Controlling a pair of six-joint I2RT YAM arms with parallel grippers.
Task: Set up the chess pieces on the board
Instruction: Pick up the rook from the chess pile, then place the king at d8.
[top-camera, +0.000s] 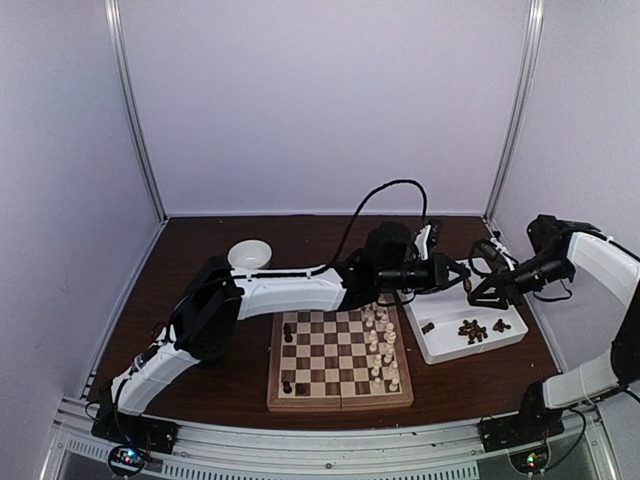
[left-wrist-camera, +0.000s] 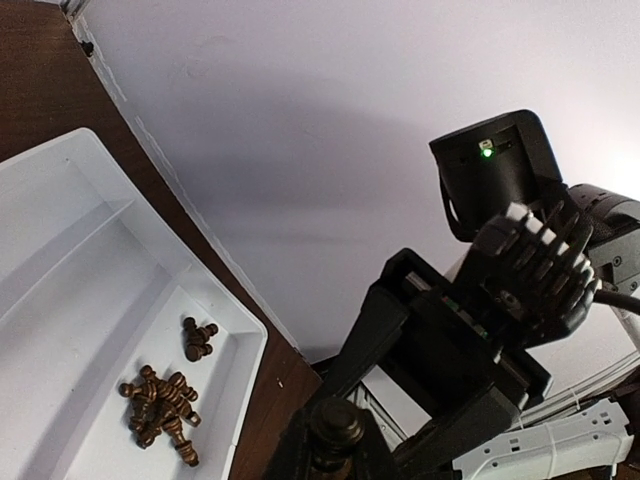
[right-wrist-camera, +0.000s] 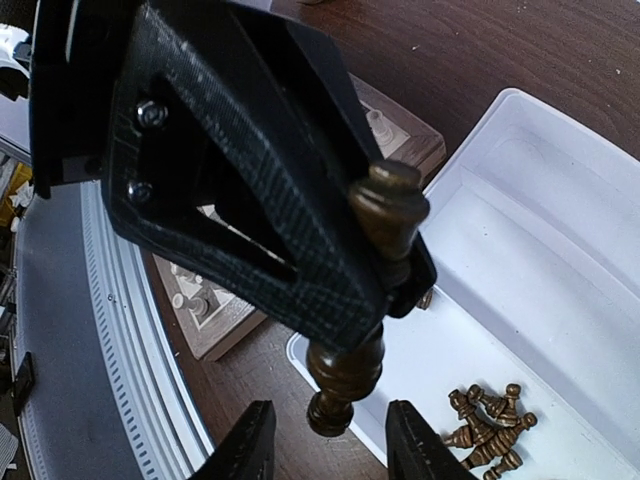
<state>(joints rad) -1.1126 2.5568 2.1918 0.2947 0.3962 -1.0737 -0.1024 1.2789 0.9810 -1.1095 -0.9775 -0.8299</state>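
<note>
My left gripper (top-camera: 457, 272) reaches across above the white tray and is shut on a dark brown chess piece (left-wrist-camera: 337, 425), which also shows in the right wrist view (right-wrist-camera: 345, 375), gripped near its head with its base hanging free. My right gripper (right-wrist-camera: 330, 445) is open, its fingertips either side of and just below that base; in the top view it (top-camera: 483, 293) faces the left gripper. The board (top-camera: 340, 400) holds several pale pieces (top-camera: 382, 345) in its right columns and a few dark pieces (top-camera: 289, 330) on its left side. A pile of dark pieces (top-camera: 472, 331) lies in the tray.
The white two-compartment tray (top-camera: 440, 345) sits right of the board, seen also in the left wrist view (left-wrist-camera: 80, 300) and the right wrist view (right-wrist-camera: 560, 250). A white bowl (top-camera: 249, 254) stands at the back left. Enclosure walls surround the brown table.
</note>
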